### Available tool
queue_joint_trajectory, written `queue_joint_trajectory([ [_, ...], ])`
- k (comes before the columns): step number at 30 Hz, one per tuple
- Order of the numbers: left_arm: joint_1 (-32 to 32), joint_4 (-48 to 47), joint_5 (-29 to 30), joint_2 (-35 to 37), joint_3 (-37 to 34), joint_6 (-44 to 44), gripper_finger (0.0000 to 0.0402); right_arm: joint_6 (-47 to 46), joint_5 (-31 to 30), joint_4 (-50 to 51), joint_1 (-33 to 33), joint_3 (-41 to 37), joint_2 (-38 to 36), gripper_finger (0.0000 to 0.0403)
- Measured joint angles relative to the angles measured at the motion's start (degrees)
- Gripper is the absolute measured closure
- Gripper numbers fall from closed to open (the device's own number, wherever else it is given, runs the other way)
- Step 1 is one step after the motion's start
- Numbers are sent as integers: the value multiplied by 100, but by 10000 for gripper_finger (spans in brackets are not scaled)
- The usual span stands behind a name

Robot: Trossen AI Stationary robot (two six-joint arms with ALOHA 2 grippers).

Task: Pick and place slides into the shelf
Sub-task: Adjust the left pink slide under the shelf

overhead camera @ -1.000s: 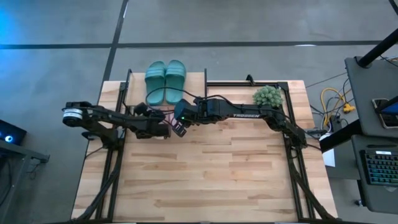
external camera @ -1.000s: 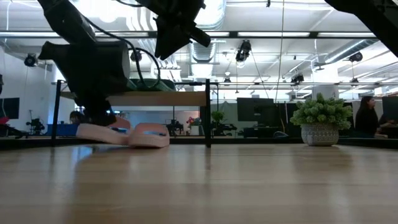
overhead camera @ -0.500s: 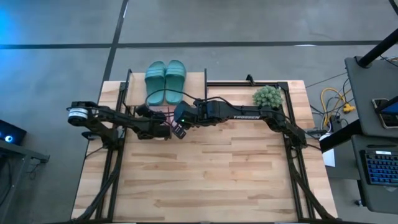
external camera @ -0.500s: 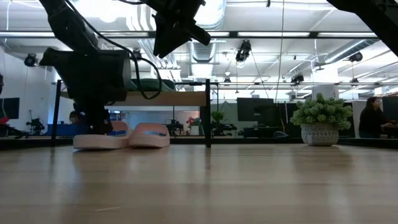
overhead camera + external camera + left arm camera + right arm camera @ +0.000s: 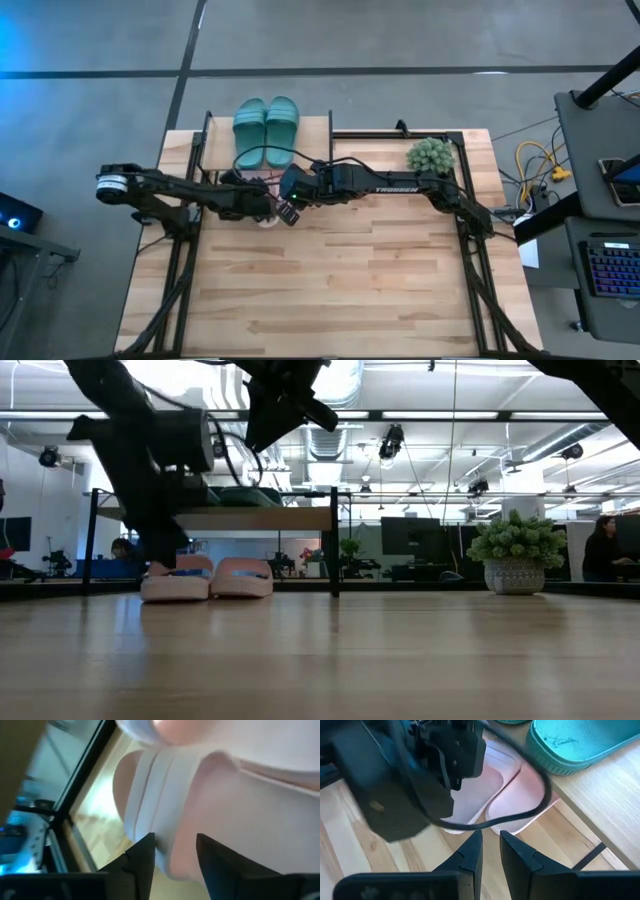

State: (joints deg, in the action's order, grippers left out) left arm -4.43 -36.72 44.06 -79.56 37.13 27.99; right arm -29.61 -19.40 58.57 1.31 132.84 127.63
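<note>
A teal pair of slides [image 5: 266, 128] lies on the shelf's top board [image 5: 315, 135]. Under that board [image 5: 260, 518] a pale pink pair [image 5: 207, 578] rests sole-down on the table, side by side [image 5: 520, 795]. My left gripper [image 5: 175, 857] is low at the left pink slide [image 5: 225, 795], open, with the slide's rim showing between its fingers. My right gripper [image 5: 490, 845] hovers above the table in front of the shelf [image 5: 290, 208], its fingers a narrow gap apart with nothing between them. My left gripper comes slanting down at the rim [image 5: 167, 845] of the left pink slide from the table's left. Its fingers stand on either side of that rim, and I cannot tell whether either one touches it. The slide lies flat on the table.
A potted fuzzy green plant [image 5: 430, 155] stands at the table's far right [image 5: 515, 550]. The shelf's black posts [image 5: 334, 540] frame the lower level. The near half of the tabletop [image 5: 340, 290] is bare wood. My left arm [image 5: 420, 775] lies close under my right gripper.
The left pink slide, slanted a second ago with one end raised, has come down flat on the table and shifted toward the right, close beside the other pink slide. My left hand has tipped at the wrist while staying at the slide.
</note>
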Motion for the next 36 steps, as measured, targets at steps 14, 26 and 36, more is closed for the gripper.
queue_joint_trajectory([
  [14,95,-154,-3020,1885,46,414,272,2,2,23,8,0,0,344],
  [26,1381,830,-3651,1854,-125,1075,336,5,-10,36,6,-158,0,344],
  [36,1790,1329,-3163,727,-162,1036,398,12,-9,122,7,-258,0,344],
])
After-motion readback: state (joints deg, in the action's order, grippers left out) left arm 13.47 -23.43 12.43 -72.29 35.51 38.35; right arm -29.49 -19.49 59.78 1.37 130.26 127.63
